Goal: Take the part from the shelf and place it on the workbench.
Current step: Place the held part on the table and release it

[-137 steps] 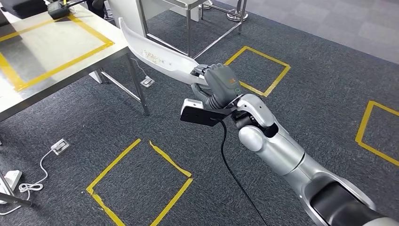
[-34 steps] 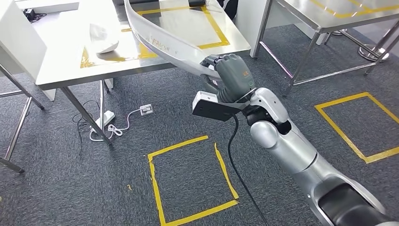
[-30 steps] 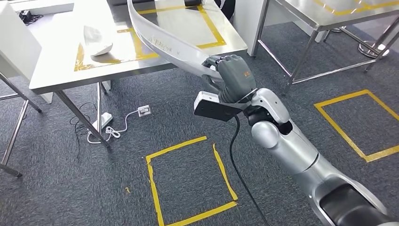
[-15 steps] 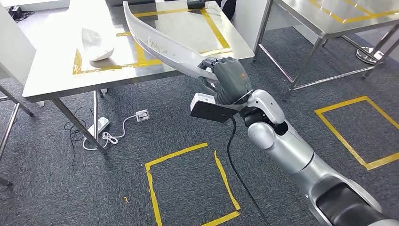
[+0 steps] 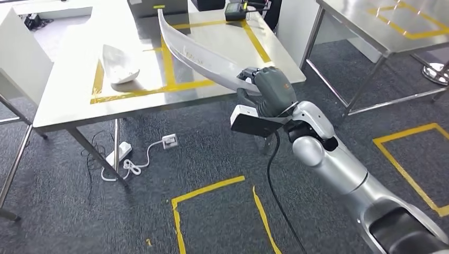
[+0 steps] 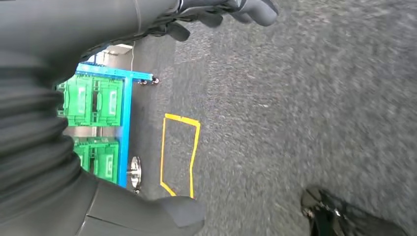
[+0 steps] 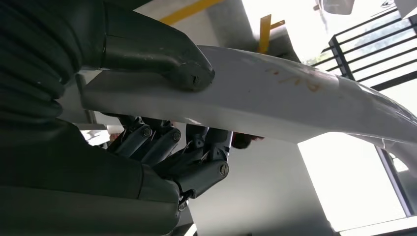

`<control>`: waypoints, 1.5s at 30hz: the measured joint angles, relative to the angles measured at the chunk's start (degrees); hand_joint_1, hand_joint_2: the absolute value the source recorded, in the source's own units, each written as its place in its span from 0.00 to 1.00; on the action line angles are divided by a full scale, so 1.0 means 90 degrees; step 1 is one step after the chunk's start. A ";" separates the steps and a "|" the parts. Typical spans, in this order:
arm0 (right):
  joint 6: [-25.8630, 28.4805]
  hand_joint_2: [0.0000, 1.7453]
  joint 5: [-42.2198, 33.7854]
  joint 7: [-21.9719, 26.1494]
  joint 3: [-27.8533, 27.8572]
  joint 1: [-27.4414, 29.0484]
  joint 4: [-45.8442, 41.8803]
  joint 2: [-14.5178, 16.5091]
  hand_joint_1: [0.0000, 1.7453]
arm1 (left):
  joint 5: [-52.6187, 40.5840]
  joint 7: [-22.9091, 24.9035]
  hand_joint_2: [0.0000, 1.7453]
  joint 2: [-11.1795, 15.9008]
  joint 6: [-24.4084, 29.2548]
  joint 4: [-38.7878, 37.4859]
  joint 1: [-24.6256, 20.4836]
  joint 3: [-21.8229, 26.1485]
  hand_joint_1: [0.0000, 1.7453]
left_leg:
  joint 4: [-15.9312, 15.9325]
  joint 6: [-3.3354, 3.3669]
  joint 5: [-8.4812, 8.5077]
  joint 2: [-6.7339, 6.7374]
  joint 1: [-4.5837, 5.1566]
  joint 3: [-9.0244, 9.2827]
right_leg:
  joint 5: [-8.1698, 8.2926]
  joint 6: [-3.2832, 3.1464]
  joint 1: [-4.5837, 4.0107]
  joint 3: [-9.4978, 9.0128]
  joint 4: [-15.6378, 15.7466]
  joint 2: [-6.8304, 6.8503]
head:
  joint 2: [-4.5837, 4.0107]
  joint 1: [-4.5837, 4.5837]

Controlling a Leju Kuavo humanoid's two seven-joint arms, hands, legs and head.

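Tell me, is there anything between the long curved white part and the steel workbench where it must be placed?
Nothing visible blocks it. The right robot hand holds the long curved white part above the steel workbench. A smaller white shell-shaped part lies in the neighbouring yellow-taped square, off to the side.

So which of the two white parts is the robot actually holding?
The long curved white part, gripped at its near end by the right hand. The small white part lies untouched on the steel workbench.
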State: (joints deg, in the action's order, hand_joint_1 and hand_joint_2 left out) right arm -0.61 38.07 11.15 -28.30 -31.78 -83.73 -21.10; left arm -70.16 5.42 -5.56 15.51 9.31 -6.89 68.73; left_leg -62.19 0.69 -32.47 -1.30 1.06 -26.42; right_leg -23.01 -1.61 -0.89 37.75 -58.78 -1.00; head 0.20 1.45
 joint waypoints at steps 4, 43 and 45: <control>0.0004 1.00 -0.0078 0.0065 0.0041 -0.0008 -0.0007 -0.0068 1.00 | 0.0005 -0.0021 1.00 -0.0015 -0.0002 0.0001 -0.0011 -0.0004 0.00 | -0.1328 -0.0152 -0.0232 0.0068 -0.0063 -0.1001 | -0.0298 -0.0068 0.0069 -0.0369 0.0019 0.0012 | 0.0000 -0.0024; -0.0780 1.00 -0.0403 -0.0737 -0.0411 -0.2095 0.3848 0.0591 1.00 | -0.0431 0.0053 1.00 -0.0055 -0.0075 -0.0005 -0.0255 -0.0234 0.00 | 0.0292 -0.0165 0.0814 0.0156 -0.0132 -0.1259 | -0.0485 0.0089 0.0105 -0.0522 -0.0033 -0.0029 | 0.0000 -0.0036; -0.0787 1.00 -0.0393 -0.0753 -0.0517 -0.2485 0.4677 0.0830 1.00 | -0.0437 0.0040 1.00 -0.0070 -0.0083 -0.0006 -0.0297 -0.0263 0.00 | 0.0308 -0.0144 0.0978 0.0142 -0.0142 -0.1208 | -0.0533 -0.0027 0.0077 -0.0536 -0.0036 -0.0009 | 0.0000 -0.0020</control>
State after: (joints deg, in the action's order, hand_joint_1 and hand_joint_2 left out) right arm -7.70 34.53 4.37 -32.95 -54.14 -41.63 -13.63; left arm -74.10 5.78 -6.19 14.77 9.25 -9.56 66.37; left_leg -59.42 -0.60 -23.68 -0.02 -0.22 -37.30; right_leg -27.81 -1.85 -0.19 32.93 -59.10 -1.08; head 0.20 1.27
